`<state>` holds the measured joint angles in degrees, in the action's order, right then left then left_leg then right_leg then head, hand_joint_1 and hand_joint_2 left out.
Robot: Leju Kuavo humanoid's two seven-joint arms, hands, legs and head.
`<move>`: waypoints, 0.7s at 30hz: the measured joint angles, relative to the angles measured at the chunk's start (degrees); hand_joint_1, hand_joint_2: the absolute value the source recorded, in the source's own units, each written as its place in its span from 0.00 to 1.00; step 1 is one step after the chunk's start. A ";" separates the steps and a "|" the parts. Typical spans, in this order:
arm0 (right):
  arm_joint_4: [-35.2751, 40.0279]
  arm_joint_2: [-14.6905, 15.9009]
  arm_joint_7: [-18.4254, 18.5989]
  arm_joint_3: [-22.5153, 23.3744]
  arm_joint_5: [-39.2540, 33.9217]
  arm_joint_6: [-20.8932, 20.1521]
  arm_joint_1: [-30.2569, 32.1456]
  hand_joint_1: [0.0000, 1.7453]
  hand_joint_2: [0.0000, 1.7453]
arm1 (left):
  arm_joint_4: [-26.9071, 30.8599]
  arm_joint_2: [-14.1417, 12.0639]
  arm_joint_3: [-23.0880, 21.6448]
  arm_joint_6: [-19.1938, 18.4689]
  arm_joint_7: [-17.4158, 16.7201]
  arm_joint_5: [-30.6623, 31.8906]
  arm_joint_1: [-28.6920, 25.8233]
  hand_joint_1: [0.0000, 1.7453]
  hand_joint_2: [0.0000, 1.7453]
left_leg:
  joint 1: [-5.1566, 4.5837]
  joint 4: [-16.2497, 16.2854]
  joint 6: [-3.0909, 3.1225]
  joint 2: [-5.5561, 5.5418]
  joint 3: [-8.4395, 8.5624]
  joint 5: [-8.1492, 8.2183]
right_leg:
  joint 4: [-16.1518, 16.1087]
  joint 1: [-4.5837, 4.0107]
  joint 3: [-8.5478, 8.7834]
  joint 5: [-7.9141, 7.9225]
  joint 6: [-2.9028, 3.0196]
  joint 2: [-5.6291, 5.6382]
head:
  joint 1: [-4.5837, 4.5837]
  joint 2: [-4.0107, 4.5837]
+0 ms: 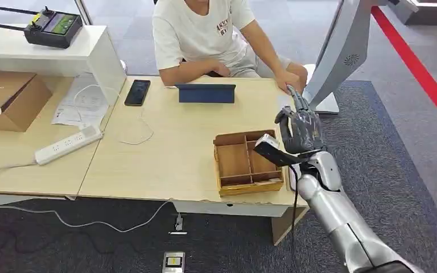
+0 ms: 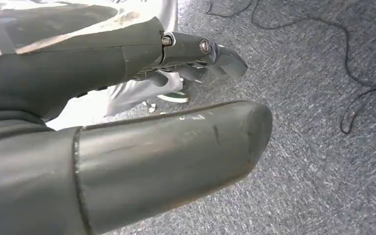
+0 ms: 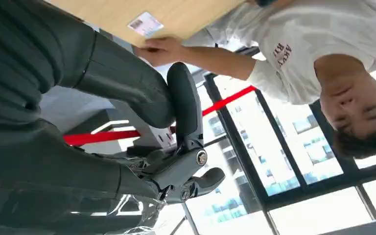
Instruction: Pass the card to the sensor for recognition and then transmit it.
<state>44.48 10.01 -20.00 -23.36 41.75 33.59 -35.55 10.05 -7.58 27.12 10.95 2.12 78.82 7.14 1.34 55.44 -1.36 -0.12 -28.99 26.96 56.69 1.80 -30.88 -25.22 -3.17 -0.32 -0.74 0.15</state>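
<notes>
Grey carpet (image 1: 398, 170) surrounds a pale wood table (image 1: 170, 153); its right edge runs just under the raised right robot hand (image 1: 300, 129), with open floor to the right. A compartmented wooden tray (image 1: 244, 162) sits near the front-right corner. Seated person (image 1: 210, 37) at the far side, hand (image 3: 159, 49) on the far right corner. The card (image 3: 145, 23) lies flat on the table there, touching that hand, apart from the right robot hand, whose fingers are spread, holding nothing. Left robot hand (image 2: 127, 122) hangs over carpet, empty, fingers apart.
</notes>
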 joint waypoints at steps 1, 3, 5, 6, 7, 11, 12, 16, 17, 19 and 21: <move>0.57 0.11 0.00 0.26 0.00 -0.15 -0.05 0.00 1.00 | 0.00 0.00 -0.02 0.00 0.07 0.04 -0.01 0.00 0.00 | 0.00 0.00 0.00 0.00 0.00 0.00 | 0.00 0.00 0.00 0.00 0.00 0.00 | 0.00 0.00; 1.40 0.35 0.00 0.79 -0.26 -0.48 0.05 0.00 1.00 | 0.00 0.02 -0.07 0.00 0.09 0.09 -0.02 0.00 0.00 | 0.00 0.00 0.00 0.01 -0.01 0.00 | 0.00 0.00 -0.01 0.00 0.00 0.00 | 0.00 0.00; 2.64 0.57 0.00 1.26 -1.61 -2.38 0.54 0.00 1.00 | 0.00 0.02 -0.13 -0.04 0.02 0.04 -0.02 0.00 0.00 | 0.00 -0.01 0.00 0.01 -0.01 0.01 | 0.00 0.00 0.00 0.00 0.00 0.00 | 0.00 0.00; 3.03 0.59 0.00 1.51 -2.12 -3.08 0.87 0.00 1.00 | 0.00 0.02 -0.18 -0.04 -0.09 0.04 -0.03 0.00 0.00 | 0.00 -0.01 0.00 0.00 -0.01 0.00 | 0.00 0.00 0.00 0.00 0.00 0.00 | 0.00 0.00; 3.39 0.57 0.00 1.68 -2.78 -4.09 1.25 0.00 1.00 | 0.00 0.02 -0.20 -0.07 -0.13 0.02 -0.06 0.00 0.00 | 0.00 -0.01 0.00 0.00 -0.01 0.00 | 0.00 0.00 0.00 0.00 0.00 0.00 | 0.00 0.00; 5.20 0.79 -0.68 2.34 -7.31 -11.57 2.91 0.00 1.00 | 0.00 -0.02 -0.24 -0.11 0.13 0.02 -0.09 0.00 0.00 | 0.00 -0.01 0.00 0.00 0.00 0.00 | 0.00 0.00 -0.01 0.00 0.00 0.00 | 0.00 0.00; 5.92 1.07 -0.85 2.36 -8.53 -14.06 3.39 0.00 1.00 | 0.00 -0.02 -0.28 -0.13 0.26 0.02 -0.09 0.00 0.00 | 0.00 -0.01 0.00 0.00 0.00 0.00 | 0.00 0.00 -0.01 0.00 0.00 0.00 | 0.00 0.00; 8.69 2.40 -1.20 2.60 -12.04 -21.98 5.67 0.00 1.00 | 0.00 -0.20 -0.35 -0.37 0.79 0.11 -0.13 0.00 0.00 | 0.00 -0.01 0.00 0.00 -0.01 0.01 | 0.00 0.00 -0.01 0.00 0.00 0.00 | -0.02 0.00; 9.11 2.66 -1.20 2.60 -12.48 -23.18 6.08 0.00 1.00 | 0.00 -0.22 -0.37 -0.50 0.83 0.11 -0.13 0.00 0.00 | 0.00 0.00 0.00 0.00 -0.01 0.01 | -0.01 0.00 -0.01 0.00 0.00 0.00 | 0.00 0.00; 10.60 3.61 -1.14 2.60 -13.27 -25.82 7.59 0.00 1.00 | 0.00 -0.28 -0.37 -0.57 0.92 0.11 -0.14 0.00 0.00 | 0.00 -0.01 0.00 0.00 -0.03 0.01 | -0.01 0.00 -0.01 -0.01 0.00 0.00 | 0.00 0.00; 11.71 4.22 -1.01 2.58 -13.44 -27.48 8.57 0.00 1.00 | 0.00 -0.35 -0.42 -0.63 0.92 0.11 -0.14 0.00 0.00 | 0.00 -0.01 0.00 0.01 -0.03 0.01 | -0.01 0.00 -0.03 -0.01 0.00 0.00 | 0.00 0.00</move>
<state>56.20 14.23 -21.00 -20.79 28.30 6.12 -26.98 10.05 -7.93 26.71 10.32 3.04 78.93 7.01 1.33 55.44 -1.35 -0.11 -29.02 26.97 56.68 1.80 -30.91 -25.23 -3.17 -0.32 -0.74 0.15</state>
